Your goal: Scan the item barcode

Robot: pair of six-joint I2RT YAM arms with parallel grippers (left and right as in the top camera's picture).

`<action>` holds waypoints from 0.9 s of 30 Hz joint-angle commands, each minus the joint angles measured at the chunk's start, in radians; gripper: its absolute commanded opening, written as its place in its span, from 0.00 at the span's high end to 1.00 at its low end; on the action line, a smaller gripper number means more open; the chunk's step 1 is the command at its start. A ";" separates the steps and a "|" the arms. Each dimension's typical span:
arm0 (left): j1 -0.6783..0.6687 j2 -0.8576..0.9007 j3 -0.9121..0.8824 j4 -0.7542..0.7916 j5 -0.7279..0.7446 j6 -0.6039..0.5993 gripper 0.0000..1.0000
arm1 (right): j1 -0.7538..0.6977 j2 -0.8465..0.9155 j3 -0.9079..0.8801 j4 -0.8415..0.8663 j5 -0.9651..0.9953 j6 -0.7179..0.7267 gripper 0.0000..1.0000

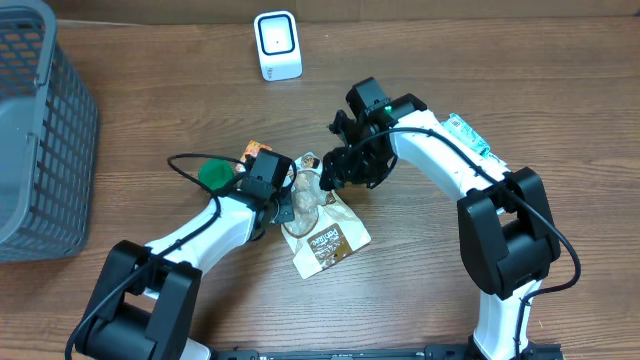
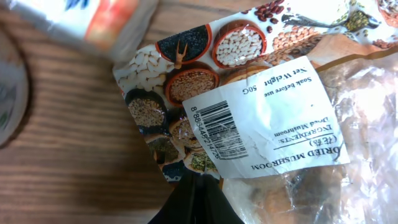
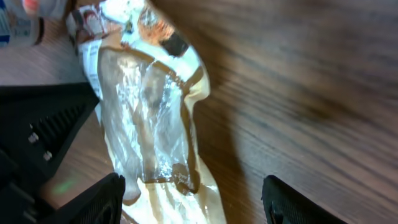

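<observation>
Pouch (image 1: 330, 245) one (left claw (image 2: 193, 190) pinching), scanner (image 1: 277, 45) one

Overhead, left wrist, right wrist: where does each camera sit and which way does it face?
Overhead: above the table, looking straight down; shows the left gripper and right gripper over the packet.
Left wrist: looks down along its shut fingers at the packet's barcode.
Right wrist: looks down between its open fingers at the packet's clear side.
Shared: all three show the packet.
</observation>
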 commanded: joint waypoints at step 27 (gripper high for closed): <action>0.019 0.027 0.019 -0.017 0.033 0.069 0.96 | 0.018 0.042 -0.349 0.489 -0.447 0.196 0.56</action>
